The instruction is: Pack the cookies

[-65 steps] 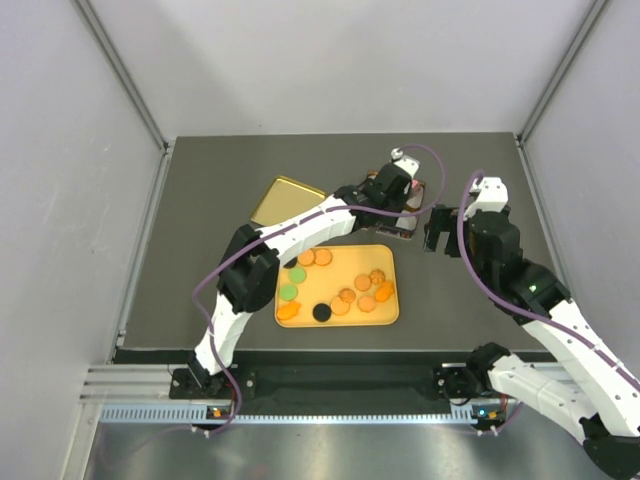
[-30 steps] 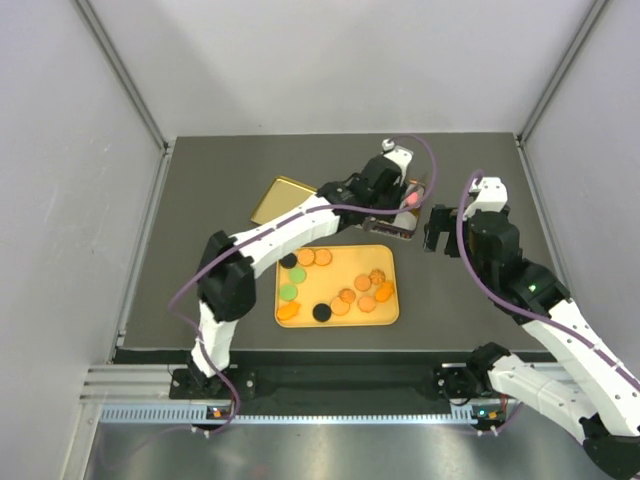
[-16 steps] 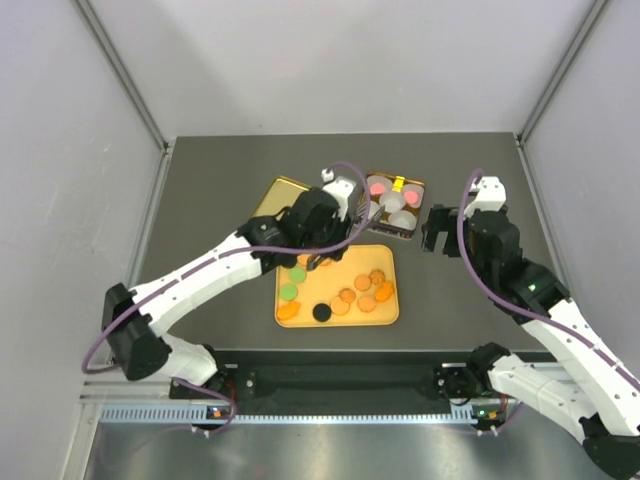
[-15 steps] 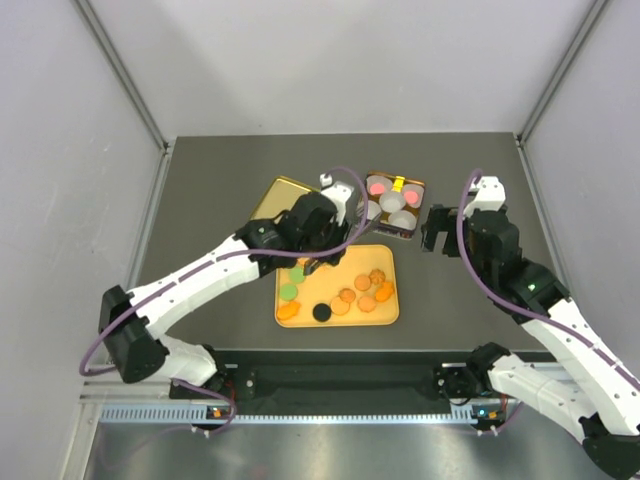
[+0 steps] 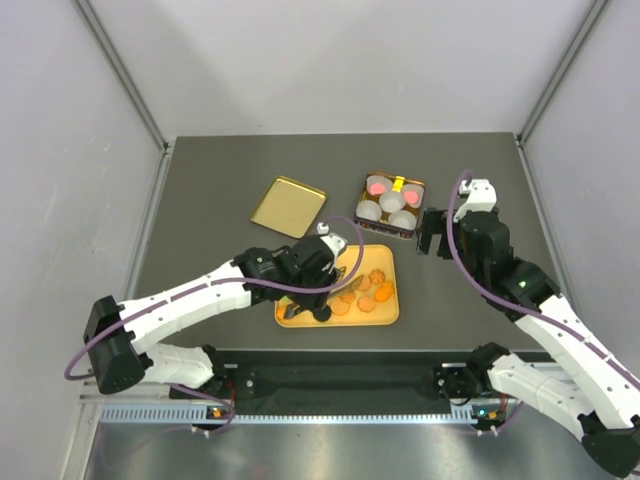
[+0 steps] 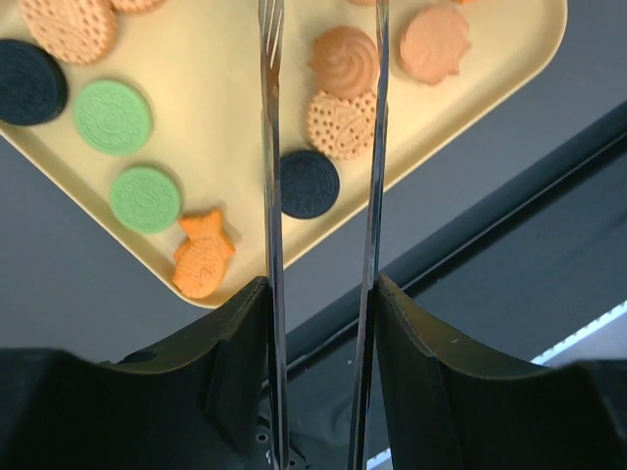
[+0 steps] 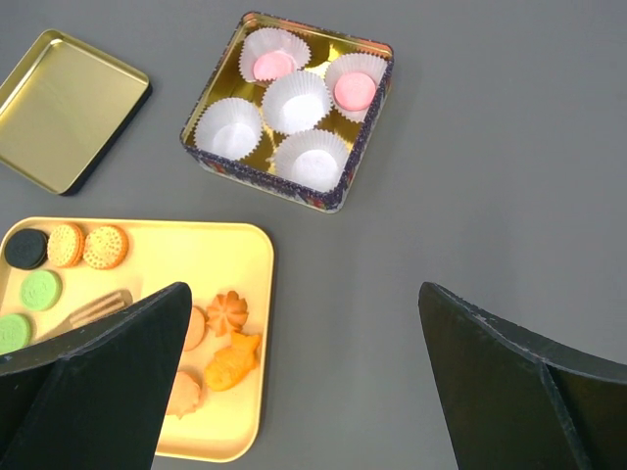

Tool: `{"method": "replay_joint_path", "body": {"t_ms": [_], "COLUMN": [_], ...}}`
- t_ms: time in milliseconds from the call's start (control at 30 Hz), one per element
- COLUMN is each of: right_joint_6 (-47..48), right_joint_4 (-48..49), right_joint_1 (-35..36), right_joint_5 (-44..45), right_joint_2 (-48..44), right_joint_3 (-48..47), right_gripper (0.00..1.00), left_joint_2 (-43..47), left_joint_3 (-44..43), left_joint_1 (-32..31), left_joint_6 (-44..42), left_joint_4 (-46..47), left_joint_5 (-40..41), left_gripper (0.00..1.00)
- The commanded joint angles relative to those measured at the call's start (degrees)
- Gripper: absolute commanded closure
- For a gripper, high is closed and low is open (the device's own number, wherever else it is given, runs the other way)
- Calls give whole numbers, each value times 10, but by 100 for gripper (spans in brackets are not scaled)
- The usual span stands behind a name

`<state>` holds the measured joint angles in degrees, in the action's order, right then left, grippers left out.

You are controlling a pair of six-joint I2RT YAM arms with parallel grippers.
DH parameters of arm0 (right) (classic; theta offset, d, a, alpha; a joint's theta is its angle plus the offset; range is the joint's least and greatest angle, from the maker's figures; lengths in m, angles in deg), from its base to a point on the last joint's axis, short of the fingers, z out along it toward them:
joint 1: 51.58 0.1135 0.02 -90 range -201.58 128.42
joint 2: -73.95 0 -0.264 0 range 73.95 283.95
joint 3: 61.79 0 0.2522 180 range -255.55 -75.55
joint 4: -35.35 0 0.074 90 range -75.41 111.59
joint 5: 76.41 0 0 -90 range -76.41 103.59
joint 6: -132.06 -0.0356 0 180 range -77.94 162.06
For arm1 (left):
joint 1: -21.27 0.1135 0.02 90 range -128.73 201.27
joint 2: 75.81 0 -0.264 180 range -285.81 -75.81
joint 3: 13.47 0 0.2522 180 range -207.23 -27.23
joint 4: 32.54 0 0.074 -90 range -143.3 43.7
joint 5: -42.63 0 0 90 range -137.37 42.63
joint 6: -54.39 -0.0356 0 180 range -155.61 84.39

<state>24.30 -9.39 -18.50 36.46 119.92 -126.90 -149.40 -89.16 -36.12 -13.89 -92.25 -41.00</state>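
Brought back from the tin [image 7: 274,179], the left gripper [image 6: 323,29] is held half-open, empty; two pink cookies [image 7: 354,91] are packed, other cookies [image 6: 338,122] left below it.

Reaches in low with the left arm [image 5: 190,300], elbow swung far out to the near left and forearm stretched toward the middle. Points the left gripper [image 6: 324,29] downward, its two long thin fingers [image 6: 271,147] parallel with a clear gap between them. Holds the right arm [image 5: 540,300] raised and bent on its own side, right gripper [image 7: 304,289] tilted down, jaws spread wide.
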Motion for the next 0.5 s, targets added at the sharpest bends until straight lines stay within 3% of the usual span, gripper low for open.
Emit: {"method": "replay_joint_path", "body": {"t_ms": [0, 467], "right_joint_6": [-3, -3], "right_joint_4": [24, 20], "right_joint_1": [-6, -6], "right_joint_5": [5, 4], "right_joint_2": [-4, -12], "right_joint_3": [1, 3], "right_gripper": [0, 0], "left_joint_2": [23, 14], "left_joint_3": [6, 6], "left_joint_1": [-17, -47], "left_joint_6": [19, 26], "left_joint_4": [-12, -29], "left_joint_5": [2, 22], "left_gripper": [50, 49]}}
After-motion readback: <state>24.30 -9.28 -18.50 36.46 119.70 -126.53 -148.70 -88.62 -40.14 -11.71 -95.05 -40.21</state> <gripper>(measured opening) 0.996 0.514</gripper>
